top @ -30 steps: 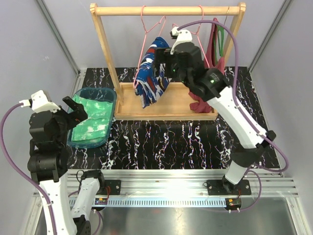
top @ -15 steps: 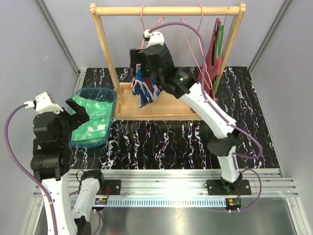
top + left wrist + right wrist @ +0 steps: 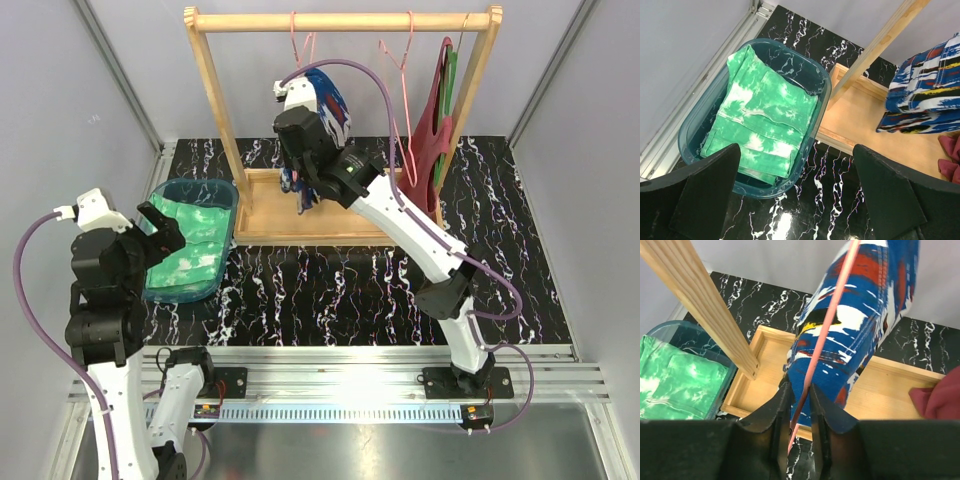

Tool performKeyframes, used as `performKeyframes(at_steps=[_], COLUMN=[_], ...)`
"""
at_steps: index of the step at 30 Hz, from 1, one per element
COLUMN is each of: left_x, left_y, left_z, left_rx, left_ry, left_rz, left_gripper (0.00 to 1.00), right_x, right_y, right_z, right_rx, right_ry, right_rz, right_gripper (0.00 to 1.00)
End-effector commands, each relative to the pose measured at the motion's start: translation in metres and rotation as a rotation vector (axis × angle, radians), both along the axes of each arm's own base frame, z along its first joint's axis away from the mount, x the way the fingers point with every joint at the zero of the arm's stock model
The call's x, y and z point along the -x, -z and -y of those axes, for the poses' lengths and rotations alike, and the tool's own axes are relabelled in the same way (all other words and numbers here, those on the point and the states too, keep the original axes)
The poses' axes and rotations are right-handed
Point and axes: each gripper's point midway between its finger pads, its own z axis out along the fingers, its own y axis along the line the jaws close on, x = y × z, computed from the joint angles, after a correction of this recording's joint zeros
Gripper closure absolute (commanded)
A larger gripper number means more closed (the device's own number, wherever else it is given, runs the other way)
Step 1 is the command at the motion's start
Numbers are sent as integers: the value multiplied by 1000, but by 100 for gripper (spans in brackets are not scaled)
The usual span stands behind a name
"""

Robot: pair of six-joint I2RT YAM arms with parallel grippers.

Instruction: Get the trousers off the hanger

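The dark blue trousers [image 3: 328, 100] with red and white patches hang bunched over a pink hanger [image 3: 300, 42] on the wooden rack [image 3: 340, 20]. My right gripper [image 3: 800, 390] is closing on their lower edge, and the pink hanger wire [image 3: 825, 335] runs between its fingers. The blue cloth [image 3: 860, 325] rises from the fingertips. The mint green trousers [image 3: 185, 250] lie folded in a teal bin [image 3: 200, 185]. My left gripper [image 3: 796, 150] hovers open over the bin's near right corner, empty. From there the green trousers [image 3: 765, 120] and the blue trousers [image 3: 925, 95] both show.
A dark red garment [image 3: 430, 120] hangs at the rack's right end, beside an empty pink hanger [image 3: 405, 60]. The rack's wooden base tray [image 3: 370, 215] lies under the hanging clothes. A slanted rack post [image 3: 705, 305] stands close left of my right gripper. Grey walls enclose the table.
My right arm swung left from the rack's middle to the blue trousers and its jaws began closing on them. The trousers have swung up towards the rod. My left arm barely moved.
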Motion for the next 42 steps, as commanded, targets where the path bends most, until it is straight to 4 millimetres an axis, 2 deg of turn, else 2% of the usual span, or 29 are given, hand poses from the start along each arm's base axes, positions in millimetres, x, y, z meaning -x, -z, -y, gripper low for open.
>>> performKeyframes(at_steps=[1, 6, 15, 18, 22, 23, 25, 27, 31, 33, 35, 37, 42], left_x=[-5, -4, -5, -5, -6, -6, -6, -6, -6, -6, -7, -7, -7], left_y=[-8, -5, 1, 3, 3, 3, 3, 3, 3, 3, 3, 3, 3], left_z=[6, 6, 7, 8, 9, 9, 10, 10, 11, 12, 13, 13, 13], left_rx=[6, -4, -12, -12, -11, -13, -12, -12, -10, -11, -10, -10, -10], left_ry=[36, 39, 53, 58, 66, 66, 69, 71, 80, 84, 87, 88, 90], left_rz=[52, 43, 28, 24, 23, 24, 21, 24, 22, 23, 22, 20, 17], left_gripper=[1, 1, 1, 1, 1, 1, 1, 1, 1, 1, 1, 1, 1], right_x=[7, 2, -8, -8, -12, -13, -13, -15, -17, -20, -21, -23, -24], right_y=[-52, -39, -37, -37, -39, -39, -40, -43, -51, -55, -48, -40, -33], right_z=[25, 27, 28, 30, 34, 36, 37, 37, 45, 49, 50, 49, 47], right_rx=[-69, -47, -65, -69, -80, -71, -69, -68, -77, -87, -84, -76, -73], right_ry=[39, 27, 3, 3, 2, 6, 2, -7, -7, -9, -15, -19, -22], right_rz=[95, 66, 48, 44, 41, 44, 51, 62, 91, 108, 95, 81, 72], right_gripper=[74, 75, 70, 76, 76, 77, 92, 100, 100, 91, 83, 80, 89])
